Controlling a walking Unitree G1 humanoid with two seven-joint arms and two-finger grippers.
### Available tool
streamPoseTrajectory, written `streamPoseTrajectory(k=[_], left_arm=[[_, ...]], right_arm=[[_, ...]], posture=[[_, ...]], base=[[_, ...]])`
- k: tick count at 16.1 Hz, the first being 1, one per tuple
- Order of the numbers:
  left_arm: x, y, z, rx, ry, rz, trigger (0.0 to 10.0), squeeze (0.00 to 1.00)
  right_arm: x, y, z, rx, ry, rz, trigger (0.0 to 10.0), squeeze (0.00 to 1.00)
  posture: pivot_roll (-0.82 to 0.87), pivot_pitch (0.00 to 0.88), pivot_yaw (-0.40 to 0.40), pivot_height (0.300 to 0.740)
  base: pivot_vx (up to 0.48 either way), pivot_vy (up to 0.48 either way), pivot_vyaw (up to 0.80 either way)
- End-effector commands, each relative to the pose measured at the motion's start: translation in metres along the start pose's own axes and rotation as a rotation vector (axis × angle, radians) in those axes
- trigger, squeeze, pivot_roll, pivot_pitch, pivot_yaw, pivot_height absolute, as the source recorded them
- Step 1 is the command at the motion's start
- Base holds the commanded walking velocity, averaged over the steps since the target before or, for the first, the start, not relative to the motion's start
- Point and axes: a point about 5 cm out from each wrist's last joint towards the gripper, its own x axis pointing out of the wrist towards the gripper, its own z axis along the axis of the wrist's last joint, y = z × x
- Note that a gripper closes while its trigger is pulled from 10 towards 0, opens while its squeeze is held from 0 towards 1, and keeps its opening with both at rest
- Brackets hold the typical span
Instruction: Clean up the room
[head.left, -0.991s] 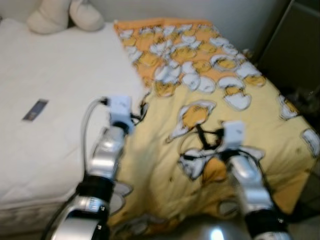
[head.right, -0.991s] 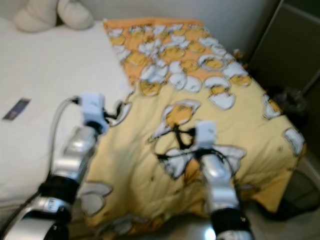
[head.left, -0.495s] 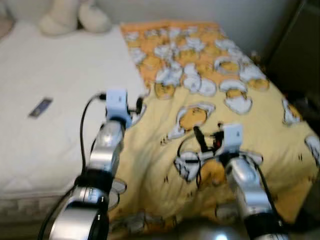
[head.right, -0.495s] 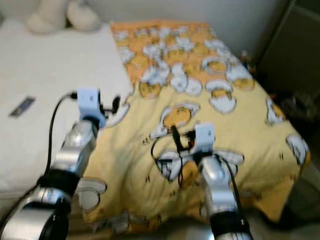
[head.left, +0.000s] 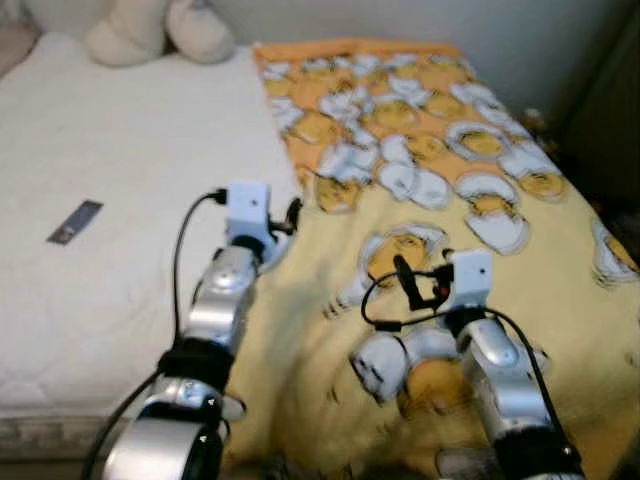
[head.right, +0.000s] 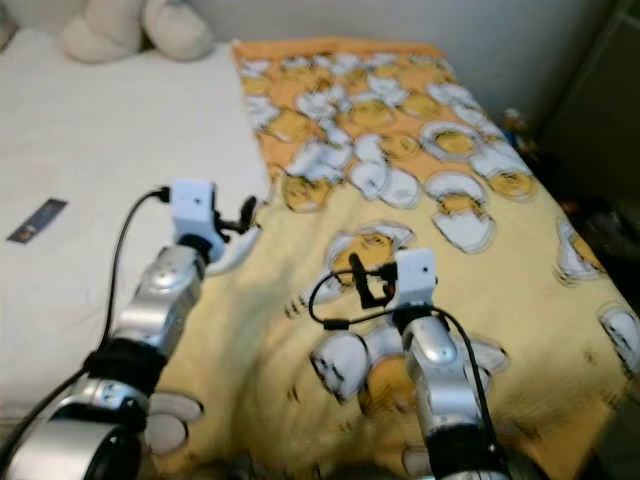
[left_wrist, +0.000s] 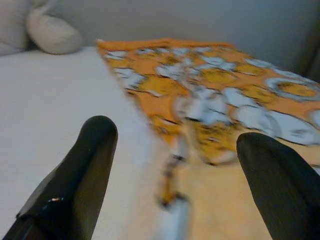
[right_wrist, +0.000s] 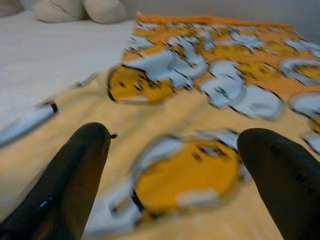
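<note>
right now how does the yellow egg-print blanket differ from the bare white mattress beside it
The yellow and orange egg-print blanket is patterned and rumpled; the bare white quilted mattress is plain and flat. The blanket covers the robot's right side of the bed, the mattress lies exposed on its left. The mattress carries a small dark flat object; both end effectors are open, the left over the blanket's edge and the right over an egg print.

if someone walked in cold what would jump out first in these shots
The yellow and orange cartoon-egg blanket would catch the eye first, spread over the right half of the white mattress. Next come the two silver arms over its near part, the left gripper open at the blanket's edge and the right gripper open above an egg print. A pale plush toy sits at the far end, and a small dark card lies on the bare mattress.
</note>
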Motion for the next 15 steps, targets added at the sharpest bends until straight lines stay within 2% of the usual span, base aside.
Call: streamPoseTrajectory(k=[1, 3, 5, 8, 9, 10, 12, 14, 15], left_arm=[[0.0, 0.007, 0.0, -0.01, 0.005, 0.025, 10.0, 0.0], [0.001, 0.009, 0.001, -0.025, 0.007, 0.041, 10.0, 0.0], [0.004, 0.018, 0.003, -0.011, 0.009, 0.103, 10.0, 0.0], [0.02, 0.035, 0.002, -0.002, 0.156, 0.094, 10.0, 0.0], [0.021, 0.035, -0.003, -0.018, 0.224, 0.061, 10.0, 0.0], [0.021, 0.035, -0.005, -0.032, 0.249, 0.057, 10.0, 0.0], [0.022, 0.025, -0.015, -0.107, 0.314, 0.019, 10.0, 0.0], [0.021, 0.018, -0.02, -0.046, 0.329, -0.015, 10.0, 0.0], [0.02, 0.019, -0.021, 0.041, 0.331, -0.009, 10.0, 0.0]], right_arm=[[0.001, 0.004, 0.002, -0.005, -0.008, 0.015, 10.0, 0.0], [-0.001, 0.004, 0.001, -0.009, 0.0, 0.023, 10.0, 0.0], [-0.004, 0.004, 0.001, -0.009, 0.002, 0.032, 10.0, 0.0], [-0.019, 0.006, -0.005, -0.002, 0.025, 0.041, 10.0, 0.0], [-0.03, 0.005, -0.007, -0.002, 0.037, 0.035, 10.0, 0.0], [-0.034, 0.005, -0.008, -0.004, 0.046, 0.033, 10.0, 0.0], [-0.064, 0.003, -0.012, -0.009, 0.09, 0.017, 10.0, 0.0], [-0.09, 0.004, -0.013, -0.013, 0.136, 0.002, 10.0, 0.0], [-0.104, 0.006, -0.014, -0.013, 0.159, -0.003, 10.0, 0.0]], posture=[[0.02, 0.0, -0.035, 0.74], [0.02, 0.0, -0.038, 0.74], [0.01, 0.0, -0.043, 0.74], [-0.03, 0.0, -0.049, 0.74], [-0.06, 0.023, -0.05, 0.74], [-0.06, 0.032, -0.051, 0.74], [-0.13, 0.108, -0.059, 0.74], [-0.18, 0.162, -0.065, 0.74], [-0.22, 0.193, -0.063, 0.74]], base=[[0.48, 0.0, 0.0], [0.48, 0.0, 0.0], [0.371, 0.122, 0.0], [0.0, 0.0, 0.0], [0.0, 0.0, 0.0], [0.0, 0.0, 0.0], [0.0, 0.0, 0.0], [0.0, 0.0, 0.0], [0.0, 0.0, 0.0]])
